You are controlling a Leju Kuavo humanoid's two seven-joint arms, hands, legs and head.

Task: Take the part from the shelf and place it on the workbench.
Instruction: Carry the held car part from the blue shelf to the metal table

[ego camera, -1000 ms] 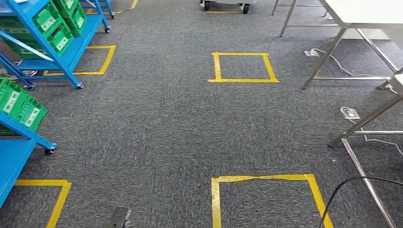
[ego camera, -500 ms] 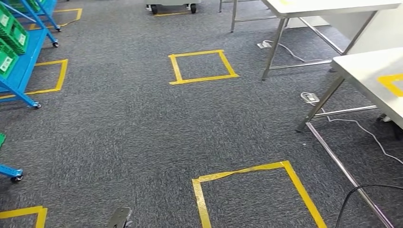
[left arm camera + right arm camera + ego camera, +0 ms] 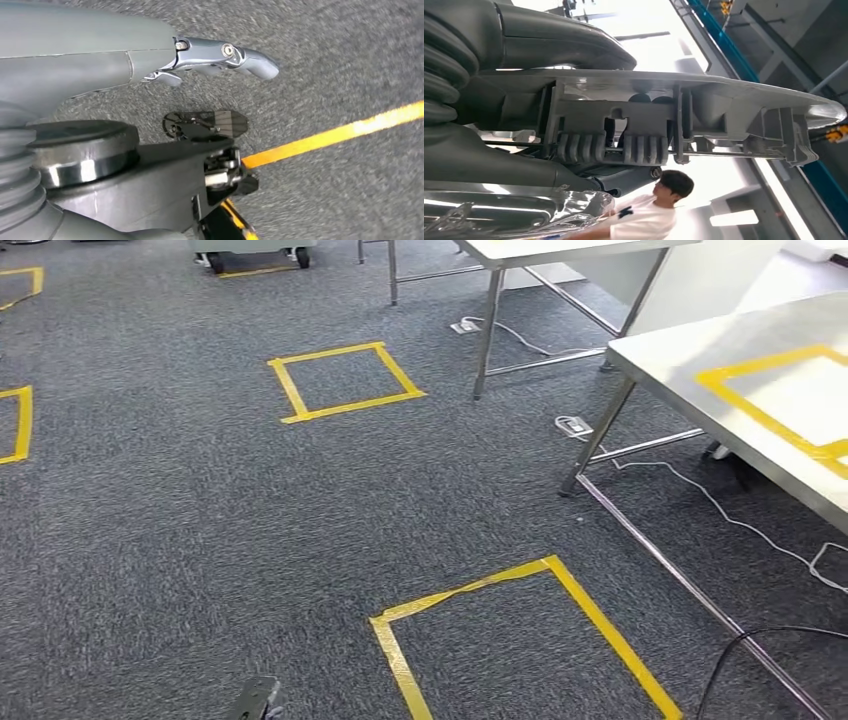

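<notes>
Part (image 3: 684, 115), a long grey ribbed moulding, sits clamped in the right hand (image 3: 539, 50), thumb on one side and fingers on the other. Left hand (image 3: 150, 65) hangs over the carpet, fingers out, holding a black part with a round disc. Step looks like the approach to the table (image 3: 700, 390). IMO best to square up at the floor marking (image 3: 460, 590), then set the part flat inside the taped square (image 3: 765, 362). Table edge is close on the right. Watch the leg (image 3: 595, 445), low rail (image 3: 680, 580) and cable (image 3: 735, 522). Plenty of open carpet to the left.
</notes>
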